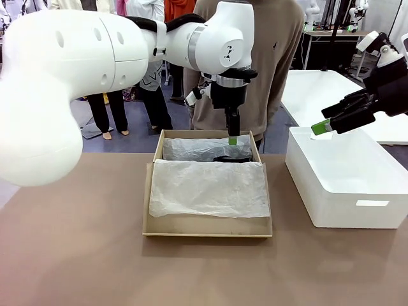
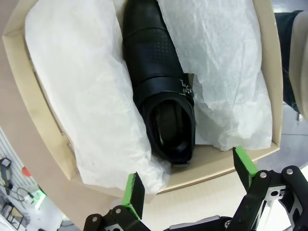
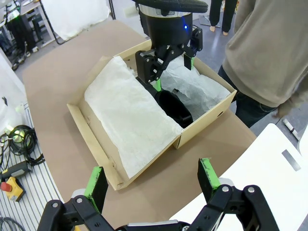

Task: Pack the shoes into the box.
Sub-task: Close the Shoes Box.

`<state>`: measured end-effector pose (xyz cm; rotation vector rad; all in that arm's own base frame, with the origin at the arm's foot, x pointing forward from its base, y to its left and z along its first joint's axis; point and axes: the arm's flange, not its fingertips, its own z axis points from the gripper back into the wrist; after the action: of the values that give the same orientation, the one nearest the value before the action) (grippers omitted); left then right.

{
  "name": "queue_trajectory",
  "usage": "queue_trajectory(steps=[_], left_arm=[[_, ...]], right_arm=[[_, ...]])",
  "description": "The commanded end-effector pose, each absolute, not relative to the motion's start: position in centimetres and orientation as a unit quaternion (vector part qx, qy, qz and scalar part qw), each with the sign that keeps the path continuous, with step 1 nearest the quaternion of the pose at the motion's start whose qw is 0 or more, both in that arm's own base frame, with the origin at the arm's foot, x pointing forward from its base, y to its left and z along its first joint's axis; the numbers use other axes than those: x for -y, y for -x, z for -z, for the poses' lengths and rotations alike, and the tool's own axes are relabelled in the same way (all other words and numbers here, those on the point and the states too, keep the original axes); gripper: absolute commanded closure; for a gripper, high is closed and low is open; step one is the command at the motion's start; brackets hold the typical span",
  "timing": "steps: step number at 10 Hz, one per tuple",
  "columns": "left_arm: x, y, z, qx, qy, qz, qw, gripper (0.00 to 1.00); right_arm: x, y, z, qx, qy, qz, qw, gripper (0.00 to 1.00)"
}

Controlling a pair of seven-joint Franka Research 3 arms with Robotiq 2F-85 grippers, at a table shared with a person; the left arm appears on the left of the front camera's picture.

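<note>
Mid-frame in the left wrist view, a shoe (image 2: 161,91) is being cradled by tissue paper (image 2: 82,96) inside the box (image 2: 38,120) — placement seemingly done. The left gripper (image 2: 187,174) just above it and the right gripper (image 1: 322,126), at the front view's right, are being held open and empty — lifting clear is needed next.

Front view: fixed, set low at the near edge of the brown table (image 1: 76,255), facing across to 12 o'clock at mid range.

Left wrist view: very close, aimed steeply down past the left gripper (image 2: 186,163) into the tan cardboard shoebox (image 2: 273,96), with the glossy black leather shoe (image 2: 159,72) mid-frame.

Right wrist view: farther back, off the shoebox's 4 o'clock as reckoned from the front, angled obliquely down past the right gripper (image 3: 151,166).

Shared by all three: shoebox with crumpled white tissue paper (image 1: 207,188).
</note>
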<state>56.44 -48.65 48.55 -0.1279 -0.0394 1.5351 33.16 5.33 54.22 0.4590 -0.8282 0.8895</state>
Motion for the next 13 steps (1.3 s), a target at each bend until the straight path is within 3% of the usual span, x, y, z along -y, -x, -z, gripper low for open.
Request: queue_trajectory(steps=[1,3,6,10,13], left_arm=[[48.7,-56.4,-48.6,0.017,0.058,-0.693,0.718,0.00],[47.4,-54.5,-52.3,0.050,0.102,-0.563,0.819,0.00],[42.5,-53.6,-54.9,0.053,0.043,-0.439,0.896,0.00],[36.3,-53.1,-57.4,0.040,0.045,-0.222,0.973,0.00],[31.7,-52.9,-57.4,-0.004,0.044,-0.097,0.994,0.00]], right_arm=[[-5.3,-33.4,-54.2,0.391,-0.219,-0.420,0.789,0.00],[-5.3,-33.4,-54.2,0.391,-0.219,-0.420,0.789,0.00],[-5.3,-33.4,-54.2,0.391,-0.219,-0.420,0.789,0.00],[-5.3,-33.4,-54.2,0.391,-0.219,-0.420,0.789,0.00],[-5.3,-33.4,-54.2,0.391,-0.219,-0.420,0.789,0.00]])
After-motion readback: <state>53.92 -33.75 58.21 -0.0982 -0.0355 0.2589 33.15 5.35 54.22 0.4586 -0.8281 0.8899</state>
